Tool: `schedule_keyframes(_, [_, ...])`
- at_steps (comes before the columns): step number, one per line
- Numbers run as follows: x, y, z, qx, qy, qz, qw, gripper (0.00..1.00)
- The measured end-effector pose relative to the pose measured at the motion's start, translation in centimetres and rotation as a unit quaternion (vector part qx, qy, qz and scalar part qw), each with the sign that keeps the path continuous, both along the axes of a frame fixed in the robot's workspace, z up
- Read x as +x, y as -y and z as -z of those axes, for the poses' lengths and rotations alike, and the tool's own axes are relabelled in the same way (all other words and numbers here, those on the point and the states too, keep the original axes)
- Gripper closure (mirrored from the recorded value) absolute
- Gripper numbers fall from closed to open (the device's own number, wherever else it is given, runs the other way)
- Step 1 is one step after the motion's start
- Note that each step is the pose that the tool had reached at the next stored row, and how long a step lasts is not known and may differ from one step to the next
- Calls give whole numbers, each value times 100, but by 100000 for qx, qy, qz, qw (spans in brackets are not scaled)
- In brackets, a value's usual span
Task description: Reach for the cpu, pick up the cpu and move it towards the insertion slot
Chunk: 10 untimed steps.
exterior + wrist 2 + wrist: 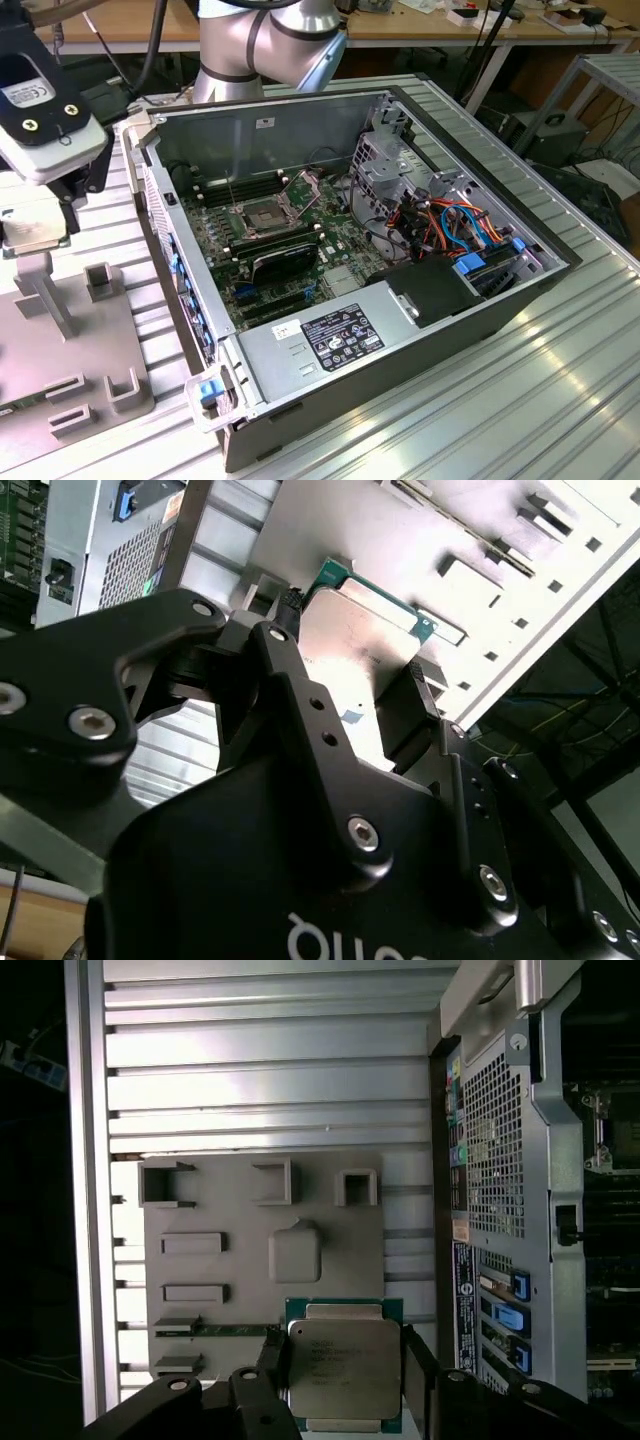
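The cpu [32, 230] is a flat square chip with a pale metal face. It hangs at the exterior view's far left, above the grey fixture plate [40, 370]. My gripper [346, 1372] is shut on the cpu [345, 1360], with one black finger [272, 1360] against each of two opposite edges. In the second wrist view the cpu [365, 630] shows its green rim between the fingers [290, 620]. The insertion slot [262, 215], a square socket with a shiny frame, lies open on the motherboard inside the computer case, well toward the exterior view's right of the gripper.
The open computer case [300, 110] has tall metal walls between the gripper and the socket. Cables and a drive cage [400, 170] fill its far side. The fixture plate [230, 1290] carries a bare square pedestal [295, 1255] and several small brackets.
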<state>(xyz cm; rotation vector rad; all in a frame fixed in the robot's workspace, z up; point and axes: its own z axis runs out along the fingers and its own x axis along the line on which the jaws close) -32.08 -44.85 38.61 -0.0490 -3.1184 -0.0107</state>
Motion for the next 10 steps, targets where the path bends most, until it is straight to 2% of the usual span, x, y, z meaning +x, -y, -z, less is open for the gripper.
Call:
schedule_keyframes(7, [10, 0, -13, 4, 24, 3, 100000, 45])
schedule_keyframes(10, [69, 0, -14, -7, 23, 4, 100000, 45])
